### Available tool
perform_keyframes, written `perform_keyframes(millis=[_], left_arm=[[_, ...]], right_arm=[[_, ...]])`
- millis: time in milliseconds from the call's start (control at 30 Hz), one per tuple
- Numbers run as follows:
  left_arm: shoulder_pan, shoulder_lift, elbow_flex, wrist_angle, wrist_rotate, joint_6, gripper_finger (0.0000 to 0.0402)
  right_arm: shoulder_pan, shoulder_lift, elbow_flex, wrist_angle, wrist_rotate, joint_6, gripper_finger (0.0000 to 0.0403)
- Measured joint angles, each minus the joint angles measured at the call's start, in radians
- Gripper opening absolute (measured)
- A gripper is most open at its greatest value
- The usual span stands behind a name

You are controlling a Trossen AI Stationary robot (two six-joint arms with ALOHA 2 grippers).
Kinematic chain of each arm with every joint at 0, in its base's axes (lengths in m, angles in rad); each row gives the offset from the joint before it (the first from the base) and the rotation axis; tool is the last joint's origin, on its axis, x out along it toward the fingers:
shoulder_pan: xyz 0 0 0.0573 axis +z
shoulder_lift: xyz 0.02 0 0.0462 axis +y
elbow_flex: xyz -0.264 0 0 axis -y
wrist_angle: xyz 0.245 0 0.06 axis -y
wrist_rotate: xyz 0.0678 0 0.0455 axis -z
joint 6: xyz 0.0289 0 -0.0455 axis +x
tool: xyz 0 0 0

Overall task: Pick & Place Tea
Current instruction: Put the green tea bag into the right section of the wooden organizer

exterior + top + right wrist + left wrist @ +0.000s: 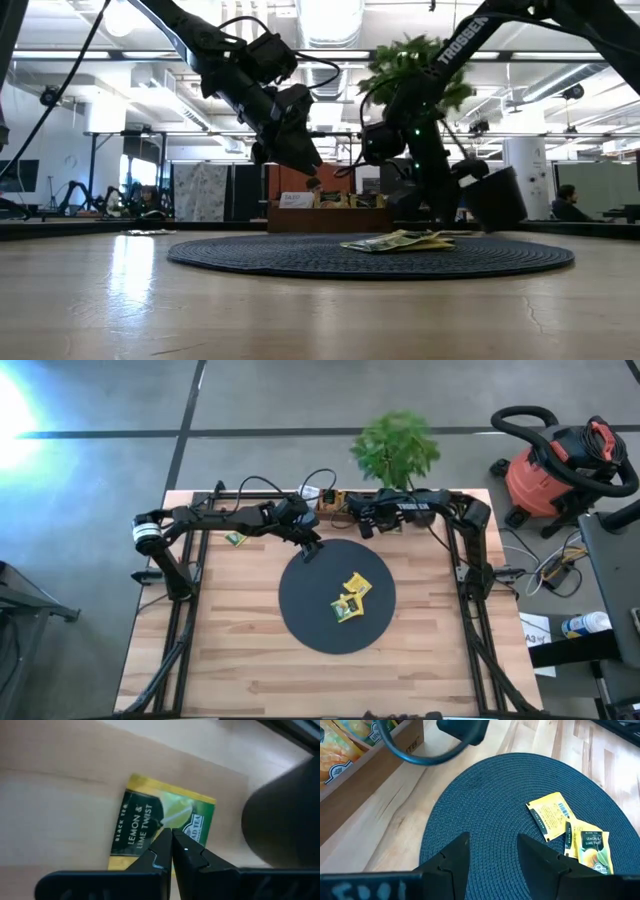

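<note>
A few yellow and green tea packets (352, 596) lie flat in a small heap on the black disc (300, 610), right of its middle. In the left wrist view they are two yellow packets (550, 815) and a lemon-lime one (590, 847). My left gripper (312, 548) hangs open above the disc's far-left rim, empty (492, 850). My right gripper (361, 525) is near the table's far edge beside the wooden tray (333, 503). It is shut (171, 837), pointing down at a yellow-green "Lemon & Lime Twist" packet (150, 820) that lies flat on light wood. My right gripper comes from above, and its shut fingertips stand over the middle of the yellow-green packet (165, 822), which lies flat on the wood. Whether they touch it I cannot tell.
The tray with more packets (340, 745) stands at the far edge, cables looping by it. One loose packet (236, 539) lies on the table left of the disc. A plant (395, 450) leans at the table's far edge, and a red vacuum (560, 465) stands beyond the table. Bare wood lies toward the near edge.
</note>
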Motion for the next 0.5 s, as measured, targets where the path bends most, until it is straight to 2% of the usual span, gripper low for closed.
perform_keyframes(millis=[500], left_arm=[[0.0, 0.0, 0.0, 0.0, 0.0, 0.0, 0.0158]], right_arm=[[-0.001, -0.009, -0.003, -0.003, -0.011, 0.002, 0.0009]])
